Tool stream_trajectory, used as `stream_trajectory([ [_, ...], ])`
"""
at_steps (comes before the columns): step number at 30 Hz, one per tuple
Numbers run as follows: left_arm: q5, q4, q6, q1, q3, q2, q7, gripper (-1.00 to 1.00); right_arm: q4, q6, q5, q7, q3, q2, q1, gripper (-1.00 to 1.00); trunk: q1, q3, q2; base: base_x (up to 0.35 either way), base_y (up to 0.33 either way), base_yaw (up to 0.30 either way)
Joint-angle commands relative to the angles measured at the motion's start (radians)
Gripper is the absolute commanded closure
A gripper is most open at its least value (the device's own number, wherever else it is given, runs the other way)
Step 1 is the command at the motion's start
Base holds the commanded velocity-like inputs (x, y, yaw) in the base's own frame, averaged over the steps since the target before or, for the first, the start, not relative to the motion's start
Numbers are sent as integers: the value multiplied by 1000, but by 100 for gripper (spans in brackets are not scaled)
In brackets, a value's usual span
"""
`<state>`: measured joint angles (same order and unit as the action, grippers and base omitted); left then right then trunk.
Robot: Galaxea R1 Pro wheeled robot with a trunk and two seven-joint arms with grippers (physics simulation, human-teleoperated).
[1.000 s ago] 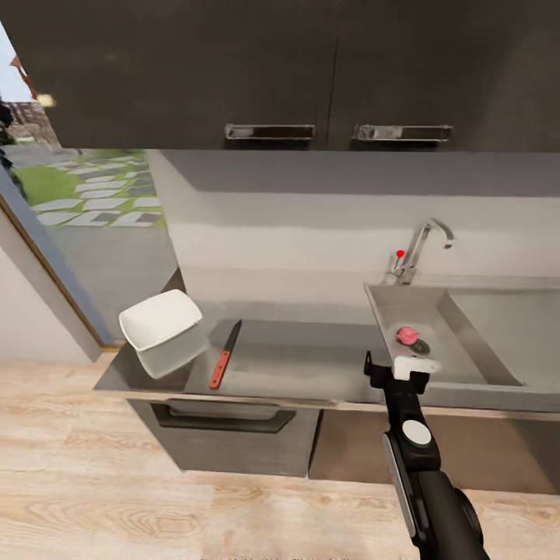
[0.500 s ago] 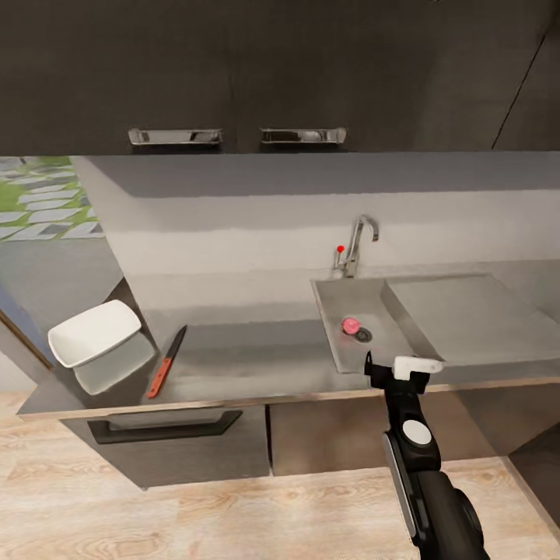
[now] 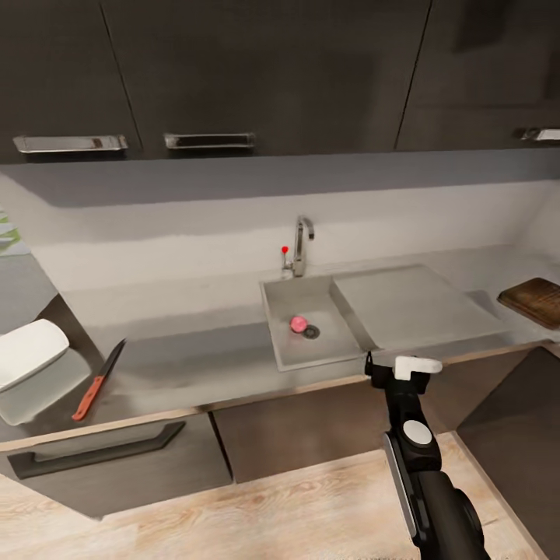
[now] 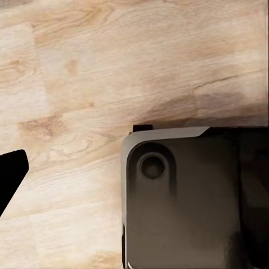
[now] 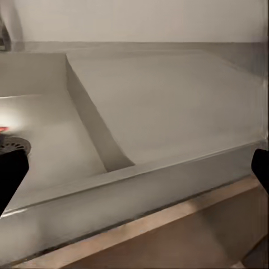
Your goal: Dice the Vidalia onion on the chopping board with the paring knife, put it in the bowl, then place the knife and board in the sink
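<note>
The pink-red Vidalia onion [image 3: 298, 323] lies in the sink [image 3: 284, 342] beside the round drain. My right gripper [image 3: 395, 367] hovers open and empty just in front of the counter edge, right of the basin; in the right wrist view its fingertips [image 5: 11, 175] stand far apart at the picture's sides. The paring knife [image 3: 99, 379] lies on the countertop [image 3: 194, 350] at far left, next to the white bowl [image 3: 27, 354]. The chopping board [image 3: 537, 301] rests at the far right. My left gripper [image 4: 134, 174] hangs over the floor, one finger [image 4: 8, 175] far out to the side.
A chrome tap [image 3: 300, 243] with a red-tipped lever stands behind the basin, and the flat drainboard [image 3: 412, 303] extends to its right. Dark wall cabinets [image 3: 264, 70] hang above. Below the counter are cabinet fronts and a wooden floor [image 3: 295, 513].
The head view has swung right, so sink, knife and bowl sit further left in the picture and the chopping board has come into view. My right arm holds the same pose.
</note>
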<state>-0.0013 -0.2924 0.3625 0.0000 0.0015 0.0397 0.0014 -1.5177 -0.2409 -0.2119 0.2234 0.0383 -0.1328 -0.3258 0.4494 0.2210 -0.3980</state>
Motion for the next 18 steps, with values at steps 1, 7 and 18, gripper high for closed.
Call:
stream_trajectory([
  [1, 0, -1, 3, 0, 0, 0, 0, -100, -1, -8, -11, 1, 0, -1, -1, -100, 1, 1, -2, 0, -227, -258],
  [7, 0, -1, 3, 0, 0, 0, 0, -100, -1, -8, -11, 1, 0, -1, -1, -100, 1, -3, -2, 0, -227, -258],
  [18, 0, -1, 3, 0, 0, 0, 0, -100, -1, -8, -11, 1, -1, -2, -1, -100, 1, -9, -2, 1, -228, -258],
])
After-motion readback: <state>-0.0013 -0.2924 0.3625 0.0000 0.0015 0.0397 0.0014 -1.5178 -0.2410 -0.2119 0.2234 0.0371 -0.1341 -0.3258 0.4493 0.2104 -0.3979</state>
